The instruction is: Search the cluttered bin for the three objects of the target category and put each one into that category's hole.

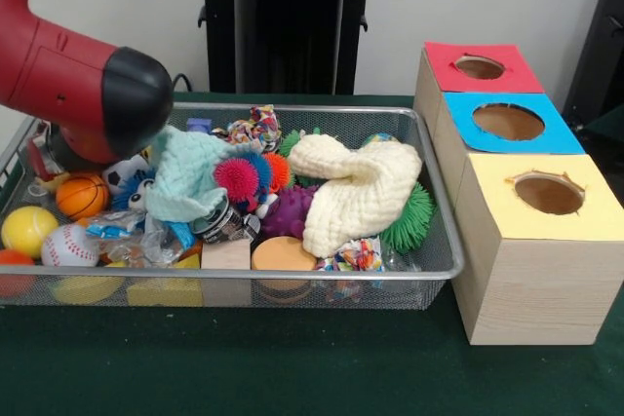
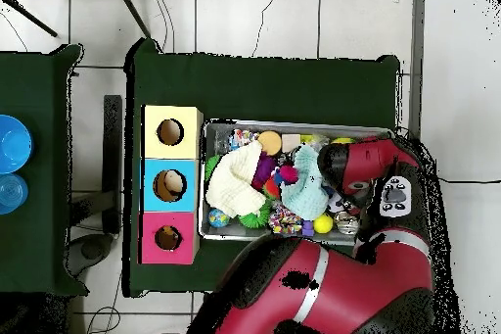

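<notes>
The wire-mesh bin (image 1: 234, 278) sits on the green table, full of toys. It also shows in the overhead view (image 2: 294, 124). The red-faced box with its round hole (image 1: 479, 67) stands farthest back in the row of boxes beside the bin; in the overhead view the hole (image 2: 167, 238) is nearest the robot. The red and black arm's end (image 1: 117, 104) hangs low over the bin's left part, above a mint cloth (image 1: 190, 174) and small balls. In the overhead view the arm's end (image 2: 342, 167) covers the bin's right part. The gripper is hidden beneath it.
A blue-faced hole (image 1: 508, 122) and a yellow-faced hole (image 1: 549, 194) lie next to the red one. In the bin are a cream knitted cloth (image 1: 356, 192), pink (image 1: 236, 179), purple (image 1: 291, 211) and green (image 1: 414, 216) spiky balls, a basketball (image 1: 81, 196), a baseball (image 1: 68, 246) and a wooden block (image 1: 226, 255).
</notes>
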Controlling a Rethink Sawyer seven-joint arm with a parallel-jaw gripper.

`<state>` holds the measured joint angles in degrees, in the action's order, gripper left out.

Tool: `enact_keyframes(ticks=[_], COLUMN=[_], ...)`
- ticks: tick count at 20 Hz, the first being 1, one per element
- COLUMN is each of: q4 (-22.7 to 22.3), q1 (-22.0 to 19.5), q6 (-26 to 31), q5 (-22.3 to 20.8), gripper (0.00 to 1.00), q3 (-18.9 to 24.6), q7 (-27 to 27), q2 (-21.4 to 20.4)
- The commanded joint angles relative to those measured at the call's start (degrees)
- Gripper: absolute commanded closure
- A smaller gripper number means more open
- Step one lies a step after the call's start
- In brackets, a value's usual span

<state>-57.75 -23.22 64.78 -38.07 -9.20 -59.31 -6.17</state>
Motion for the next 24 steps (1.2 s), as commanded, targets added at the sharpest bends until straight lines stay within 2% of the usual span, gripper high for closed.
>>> enact_keyframes(ticks=[1,3,5,10,14,20,22,23,24], q4=[-3.68,-3.94,-5.73,-6.09,-10.09,-13.81,-13.98,-13.45,-12.25], q1=[-1.93,-2.24,-4.21,-6.06,-9.77,-12.95,-13.22,-12.70,-11.53], q6=[-6.31,-8.18,-11.81,-12.28,-20.64,-31.57,-32.17,-31.02,-27.50], q5=[1.28,1.45,3.07,3.80,4.50,2.20,1.41,0.88,0.31], gripper=[0.00,0.00,0.00,0.00,0.00,0.00,0.00,0.00,0.00], q3=[8.61,9.16,11.37,13.62,17.73,21.71,22.16,21.80,20.74], q7=[3.76,2.86,2.76,3.65,4.54,3.84,3.37,3.11,3.31], q2=[3.77,3.58,2.64,3.25,1.75,0.11,-0.06,-0.01,0.24])
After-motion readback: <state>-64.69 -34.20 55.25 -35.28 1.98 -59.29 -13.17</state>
